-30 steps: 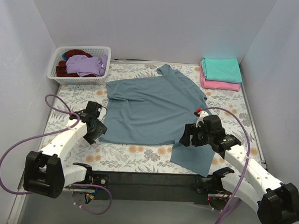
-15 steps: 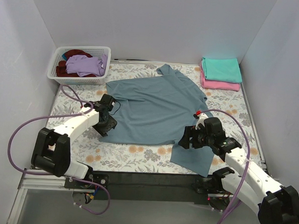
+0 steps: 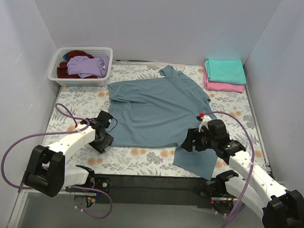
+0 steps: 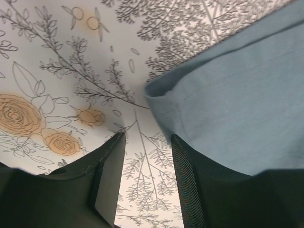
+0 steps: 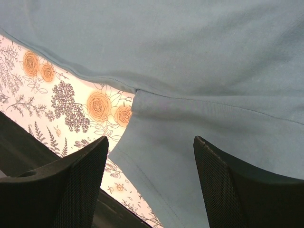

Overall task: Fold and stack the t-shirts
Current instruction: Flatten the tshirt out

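Observation:
A large slate blue-grey t-shirt (image 3: 154,110) lies spread on the flowered table, one sleeve (image 3: 198,161) reaching the near edge. My left gripper (image 3: 104,141) is open and empty, low over the bare cloth just beside the shirt's near left corner (image 4: 164,97). My right gripper (image 3: 188,141) is open and empty above the sleeve (image 5: 199,156), where it joins the body. A folded teal t-shirt (image 3: 224,69) lies on a folded pink one (image 3: 224,87) at the back right. Lilac (image 3: 87,65) and dark red (image 3: 81,54) shirts lie in the basket.
A white lattice basket (image 3: 107,54) stands at the back left corner. White walls close in the table on three sides. A black strip (image 3: 154,182) runs along the near edge between the arm bases. Purple cables loop from both arms.
My left gripper swung right onto the shirt's left edge, then drew back down and left to just off its near left corner. The right gripper barely moved.

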Robot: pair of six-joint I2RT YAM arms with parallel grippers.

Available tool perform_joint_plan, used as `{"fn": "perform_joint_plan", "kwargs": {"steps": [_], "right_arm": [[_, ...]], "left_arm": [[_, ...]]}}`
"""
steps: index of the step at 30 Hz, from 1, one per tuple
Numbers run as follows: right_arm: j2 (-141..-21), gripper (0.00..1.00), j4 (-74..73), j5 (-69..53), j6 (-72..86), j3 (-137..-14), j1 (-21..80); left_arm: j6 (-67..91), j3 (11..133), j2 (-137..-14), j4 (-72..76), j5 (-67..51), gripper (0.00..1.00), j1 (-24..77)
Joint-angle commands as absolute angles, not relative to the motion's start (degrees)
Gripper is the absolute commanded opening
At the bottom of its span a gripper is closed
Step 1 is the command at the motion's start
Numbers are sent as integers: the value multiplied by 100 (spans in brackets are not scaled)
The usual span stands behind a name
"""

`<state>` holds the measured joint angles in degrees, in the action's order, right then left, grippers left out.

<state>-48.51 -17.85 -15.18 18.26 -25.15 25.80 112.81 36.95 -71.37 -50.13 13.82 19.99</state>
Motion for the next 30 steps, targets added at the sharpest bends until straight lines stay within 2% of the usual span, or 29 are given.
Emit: {"fn": "perform_joint_plan", "kwargs": {"steps": [1, 11, 15, 20, 30], "right_arm": [[-4737, 79, -1591, -1591, 1775, -2514, 2602], [-4737, 79, -1600, -1670, 1784, -2514, 2602], [-4693, 79, -1617, -1688, 1775, -2496, 2602], [-4641, 79, -1635, -1670, 1775, -2496, 2602], [-4579, 79, -1635, -1661, 1775, -2417, 2602]], "left_arm": [[11681, 3569, -6908, -5097, 1415, 42, 2004], [11865, 3778, -6583, -5326, 1670, 40, 1995], [11909, 4024, -6469, -5212, 1810, 47, 1995], [11918, 4262, -6959, -5282, 1969, 49, 1890], [11848, 4280, -7365, -5142, 2047, 40, 1626]]}}
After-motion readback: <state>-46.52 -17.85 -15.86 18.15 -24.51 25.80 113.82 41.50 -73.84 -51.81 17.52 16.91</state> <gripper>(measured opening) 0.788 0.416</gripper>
